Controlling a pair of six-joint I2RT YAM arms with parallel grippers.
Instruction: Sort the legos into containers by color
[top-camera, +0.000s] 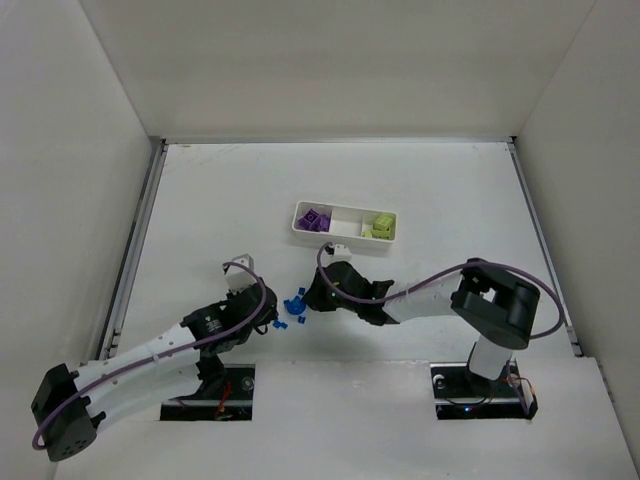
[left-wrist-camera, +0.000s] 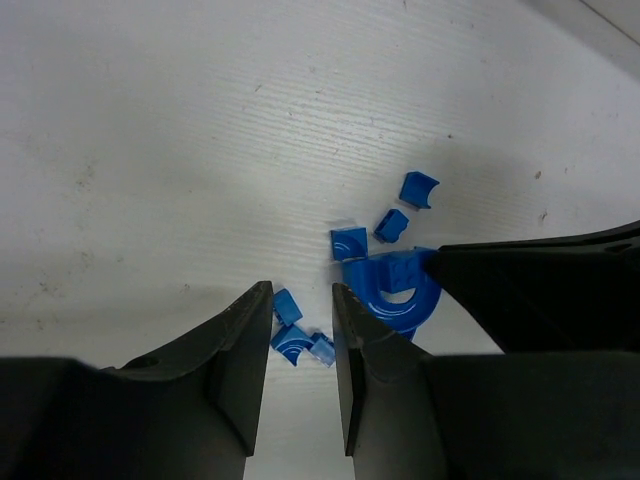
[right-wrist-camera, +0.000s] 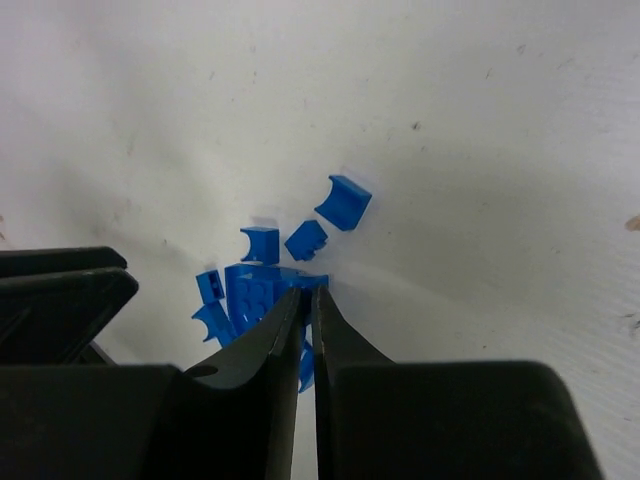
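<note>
Several blue legos (top-camera: 293, 305) lie in a loose cluster on the table between my two grippers. My right gripper (right-wrist-camera: 307, 290) is shut, its tips pinching the edge of the largest blue arched piece (right-wrist-camera: 250, 292), also visible in the left wrist view (left-wrist-camera: 392, 290). My left gripper (left-wrist-camera: 301, 292) hangs open over small blue bricks (left-wrist-camera: 288, 305), which lie on the table between its fingers. The white tray (top-camera: 343, 243) stands farther back. Its left compartment holds purple legos (top-camera: 317, 219) and its right compartment holds yellow-green ones (top-camera: 381, 226).
Loose blue bricks (left-wrist-camera: 418, 188) lie just beyond the cluster. The two grippers' fingers stand close together, the right one's dark finger (left-wrist-camera: 520, 290) beside my left one. White walls enclose the table on three sides.
</note>
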